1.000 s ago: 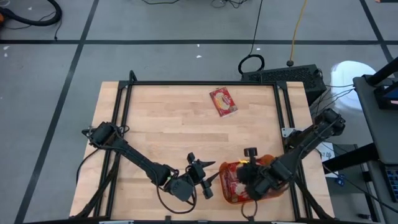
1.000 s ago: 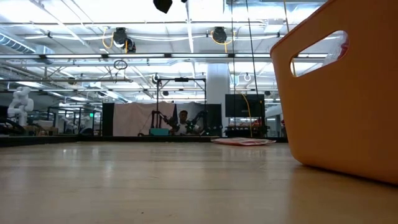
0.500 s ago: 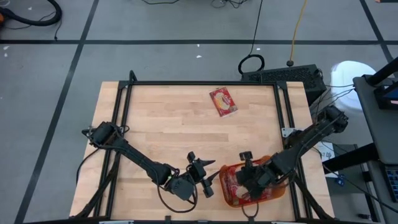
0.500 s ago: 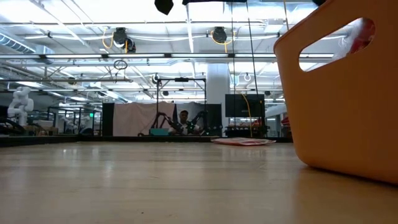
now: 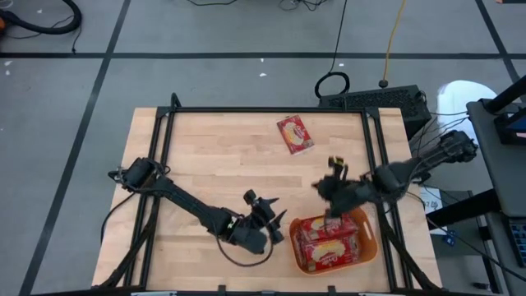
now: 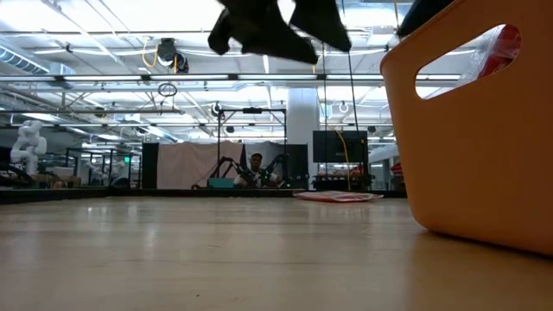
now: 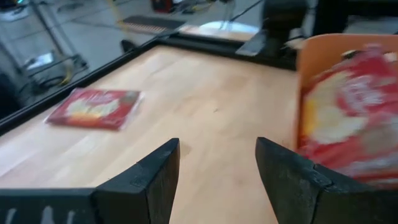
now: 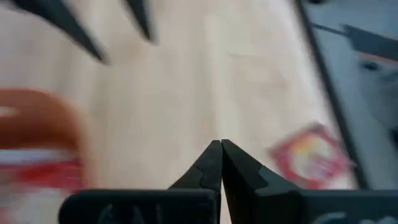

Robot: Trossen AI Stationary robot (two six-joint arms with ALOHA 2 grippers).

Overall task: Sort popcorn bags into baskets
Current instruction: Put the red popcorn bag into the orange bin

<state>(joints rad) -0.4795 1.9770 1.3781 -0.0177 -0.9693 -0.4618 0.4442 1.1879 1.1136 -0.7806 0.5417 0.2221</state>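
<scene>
The orange basket (image 5: 370, 240) stands near the table's near right corner, and red popcorn bags (image 5: 330, 239) with cream labels lie flat inside it. One more popcorn bag (image 5: 295, 133) lies flat on the wood near the far edge; it also shows in the left wrist view (image 7: 93, 107) and the right wrist view (image 8: 311, 155). My right gripper (image 5: 329, 186) hangs over the basket's far rim, shut and empty (image 8: 221, 148). My left gripper (image 5: 268, 219) hovers just left of the basket, open and empty (image 7: 214, 155).
Bare wood stretches between the basket and the lone bag. A black frame (image 5: 263, 110) runs along the table's edges. In the low view the basket's wall with its handle slot (image 6: 467, 130) fills the right side, and the far bag (image 6: 337, 197) lies low on the table.
My right gripper has risen out of the basket and pulled back toward the far edge and slightly right, leaving the bags in the basket uncovered. My left gripper has moved a little toward the far edge and turned slightly.
</scene>
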